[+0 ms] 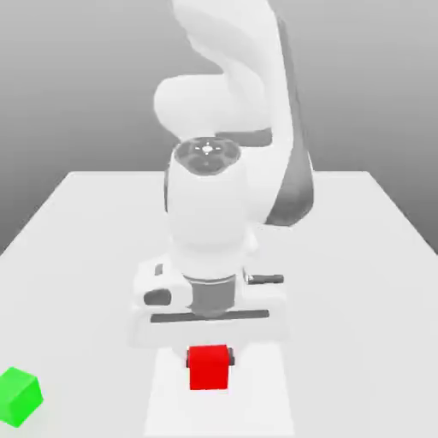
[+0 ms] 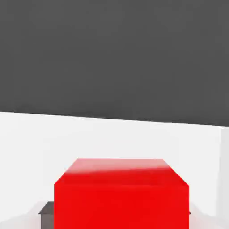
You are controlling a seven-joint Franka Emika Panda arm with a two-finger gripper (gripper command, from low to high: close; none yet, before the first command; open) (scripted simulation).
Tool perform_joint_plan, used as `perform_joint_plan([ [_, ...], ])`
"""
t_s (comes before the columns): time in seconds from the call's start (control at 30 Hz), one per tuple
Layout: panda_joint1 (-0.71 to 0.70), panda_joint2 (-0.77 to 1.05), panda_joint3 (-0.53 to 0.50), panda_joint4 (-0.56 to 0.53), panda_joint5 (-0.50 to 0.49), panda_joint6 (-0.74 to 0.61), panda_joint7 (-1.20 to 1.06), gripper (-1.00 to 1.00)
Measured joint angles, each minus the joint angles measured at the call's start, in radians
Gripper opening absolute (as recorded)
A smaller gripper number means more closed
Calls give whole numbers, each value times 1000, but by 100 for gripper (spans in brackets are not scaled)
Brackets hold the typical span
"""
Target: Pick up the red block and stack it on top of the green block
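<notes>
no readable text, labels, brands, numbers or signs on anything in view.

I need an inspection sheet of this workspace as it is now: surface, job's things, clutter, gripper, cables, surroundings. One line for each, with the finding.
Surface: white table, flat and plain.
Job's things: red block stands directly under the hand, near the table's front edge; in the hand view it sits close before the camera. Green block stands apart from it, at the exterior view's left, with nothing on top.
Clutter: nothing seen.
Gripper: gripper points down and is shut on the red block; whether the block has left the table cannot be told.
Cables: nothing seen.
Surroundings: plain grey backdrop behind the table; white arm rises from the table's middle.
</notes>
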Motion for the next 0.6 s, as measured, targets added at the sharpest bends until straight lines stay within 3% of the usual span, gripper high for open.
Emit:
perform_joint_plan([
  [0.33,-256,60,-146,191,60,-132,-305,-100],
  [0.47,-302,174,-128,215,111,-42,-365,-100],
  [0.5,-309,199,-120,217,122,-19,-373,100],
  [0.6,-309,199,-120,217,122,-19,-373,100],
])
